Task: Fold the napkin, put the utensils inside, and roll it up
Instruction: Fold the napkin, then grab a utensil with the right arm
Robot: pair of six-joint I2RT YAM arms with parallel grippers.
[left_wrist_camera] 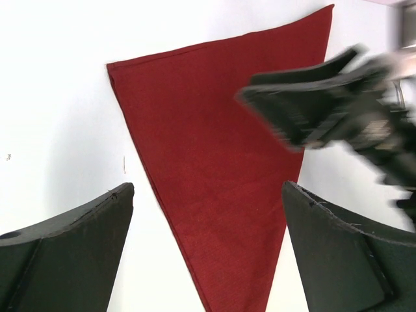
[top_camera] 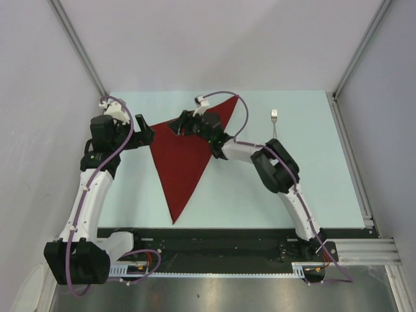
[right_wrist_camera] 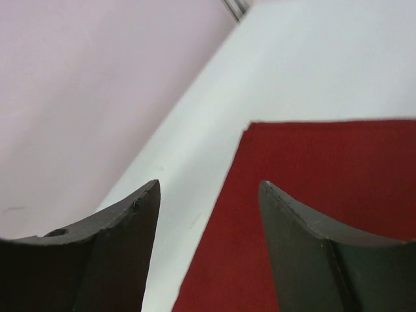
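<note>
The napkin (top_camera: 185, 162) lies flat on the table (top_camera: 260, 188) as a dark red triangle. Its wide edge is on the far side and its long point is toward the arm bases. The fork (top_camera: 274, 120) lies on the far right part of the table, well apart from the cloth, with the tines pointing away from the arms. Its handle end is hidden by the right arm.

The table surface is pale blue-white and smooth. Plain pale walls (top_camera: 195, 39) stand close around it on three sides, with metal rails in the corners.

The left gripper (top_camera: 140, 133) is just beside the left corner of the napkin, with its fingers spread wide and nothing between them. The right gripper (top_camera: 181, 123) is over the far edge of the cloth. In its wrist view the fingers (right_wrist_camera: 305, 253) stand clearly apart, one over the red fabric (right_wrist_camera: 325, 195) and one over the bare table, and they grip nothing
</note>
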